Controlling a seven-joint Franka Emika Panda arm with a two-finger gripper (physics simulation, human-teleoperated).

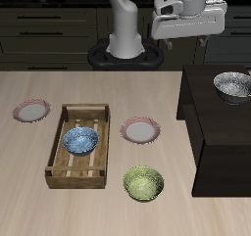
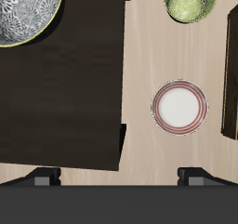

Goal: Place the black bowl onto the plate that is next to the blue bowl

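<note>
The black bowl (image 1: 233, 84), silvery-grey inside with dark speckles, stands on a dark raised block (image 1: 211, 132); it also shows in the wrist view (image 2: 23, 9). The blue bowl (image 1: 80, 140) sits inside a wooden tray (image 1: 61, 157). The plate (image 1: 140, 131) with the pink-red rim lies on the table just beside that tray and also shows in the wrist view (image 2: 178, 107). My gripper (image 1: 183, 42) hangs high above the back of the table, open and empty, far from the black bowl. In the wrist view (image 2: 119, 177) its fingertips (image 2: 42, 177) stand wide apart.
A second plate (image 1: 31, 110) alike lies on the far side of the tray. A yellow-green bowl (image 1: 144, 184) stands near the table's front edge and shows in the wrist view (image 2: 191, 0). The dark block (image 2: 65, 98) is raised above the table. The tray's edge (image 2: 232, 70) shows too.
</note>
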